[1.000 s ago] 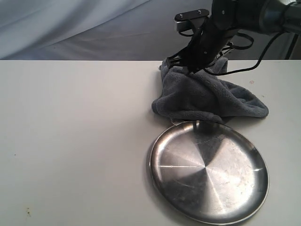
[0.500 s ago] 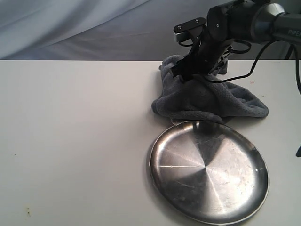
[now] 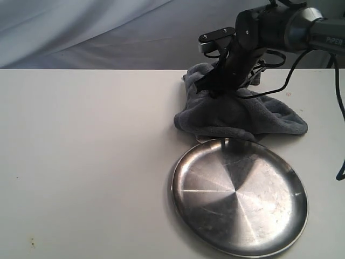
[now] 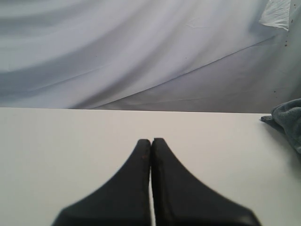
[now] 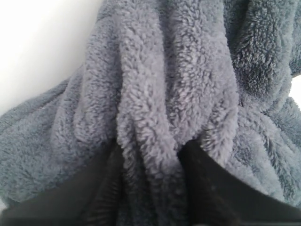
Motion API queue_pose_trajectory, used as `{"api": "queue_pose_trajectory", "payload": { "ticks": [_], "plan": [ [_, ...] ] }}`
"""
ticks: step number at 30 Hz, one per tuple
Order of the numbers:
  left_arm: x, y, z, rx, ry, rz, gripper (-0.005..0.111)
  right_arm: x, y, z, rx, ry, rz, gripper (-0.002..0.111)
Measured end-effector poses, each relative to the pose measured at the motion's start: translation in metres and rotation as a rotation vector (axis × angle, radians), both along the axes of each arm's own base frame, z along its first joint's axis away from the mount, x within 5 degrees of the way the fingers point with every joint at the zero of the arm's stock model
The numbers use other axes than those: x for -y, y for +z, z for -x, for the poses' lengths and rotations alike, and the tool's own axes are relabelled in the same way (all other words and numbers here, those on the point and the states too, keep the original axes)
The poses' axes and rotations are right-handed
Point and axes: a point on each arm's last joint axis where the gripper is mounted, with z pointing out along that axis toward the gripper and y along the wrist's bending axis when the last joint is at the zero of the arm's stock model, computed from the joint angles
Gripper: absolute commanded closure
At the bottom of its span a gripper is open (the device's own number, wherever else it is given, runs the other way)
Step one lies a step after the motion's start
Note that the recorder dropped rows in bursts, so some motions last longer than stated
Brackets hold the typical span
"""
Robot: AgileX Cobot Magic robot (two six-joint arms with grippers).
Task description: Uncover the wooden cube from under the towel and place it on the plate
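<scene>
The dark grey towel lies bunched on the white table just behind the steel plate. My right gripper comes down onto the towel's far left hump. In the right wrist view its two black fingers stand on either side of a thick fluffy fold, and the gripper is closing on that fold. The wooden cube is hidden. My left gripper is shut and empty above bare table, with a corner of the towel off to one side. The left gripper is outside the exterior view.
The white table stretches wide to the left of the plate and towel. A pale draped backdrop hangs behind the table's far edge. Black cables trail from the right arm above the towel.
The right arm has turned and shifted a little left and down, sinking its fingers into the towel's far hump. The towel, the plate and the left gripper have stayed in place.
</scene>
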Motion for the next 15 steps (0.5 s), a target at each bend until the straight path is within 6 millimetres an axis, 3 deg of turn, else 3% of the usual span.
{"api": "queue_pose_trajectory", "payload": {
  "ticks": [3, 10, 15],
  "plan": [
    [0.0, 0.0, 0.0, 0.0, 0.0, 0.0, 0.105, 0.0, 0.002, 0.001, -0.005, -0.003, -0.001, 0.107],
    [0.0, 0.0, 0.0, 0.0, 0.0, 0.0, 0.105, 0.003, 0.035, 0.008, 0.041, -0.004, -0.017, 0.108],
    [0.0, 0.0, 0.0, 0.0, 0.0, 0.0, 0.105, 0.006, 0.079, 0.018, 0.148, -0.003, -0.056, 0.108]
  ]
}}
